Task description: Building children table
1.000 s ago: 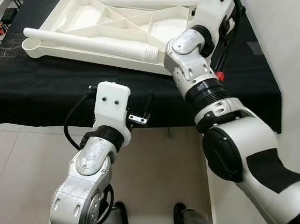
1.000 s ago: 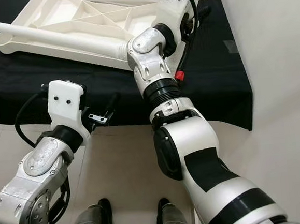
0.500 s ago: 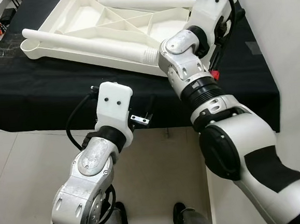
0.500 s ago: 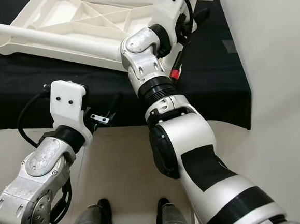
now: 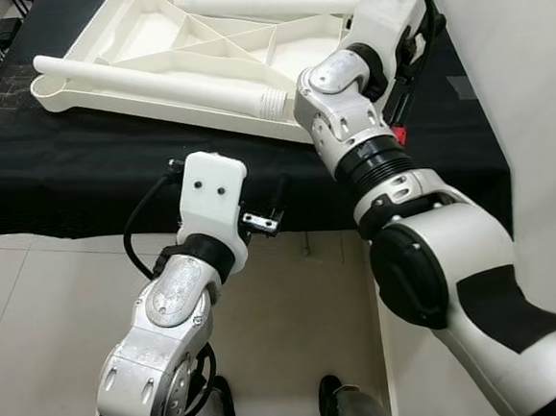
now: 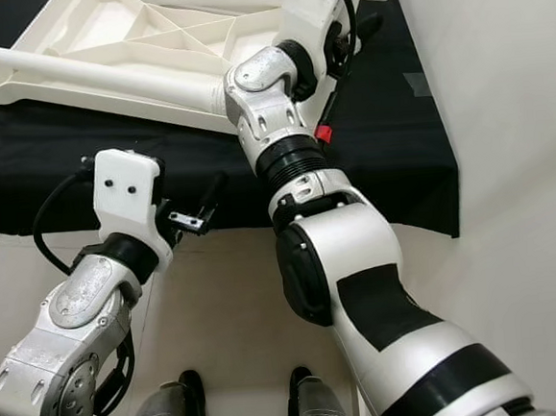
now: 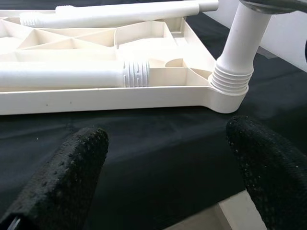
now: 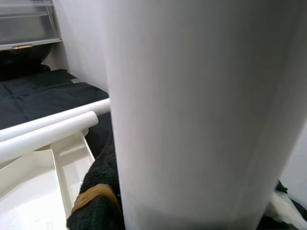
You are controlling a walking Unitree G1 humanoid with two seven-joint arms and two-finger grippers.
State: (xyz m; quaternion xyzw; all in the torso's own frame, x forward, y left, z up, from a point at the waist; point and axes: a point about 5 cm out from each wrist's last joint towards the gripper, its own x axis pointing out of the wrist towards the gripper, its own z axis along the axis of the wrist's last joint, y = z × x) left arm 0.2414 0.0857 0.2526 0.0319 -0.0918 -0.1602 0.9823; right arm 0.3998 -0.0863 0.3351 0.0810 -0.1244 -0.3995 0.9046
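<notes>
currently right tool [image 8: 144,201] grips upright leg [image 7: 237,52] seated in corner socket of upturned table panel [image 5: 198,50] on tabletop [image 5: 83,175]; left tool [image 7: 163,167] released. risk: cross-threading if leg tilts.

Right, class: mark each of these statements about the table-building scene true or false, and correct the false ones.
1. The white tabletop lies upside down on a black cloth. True.
2. A table leg stands upright in a corner socket. True.
3. The left gripper holds a leg. False: its fingers are open and empty, near the table's edge.
4. All the legs are fitted. False: loose legs lie across the tabletop.
5. The right wrist view shows a white leg up close. True.
</notes>
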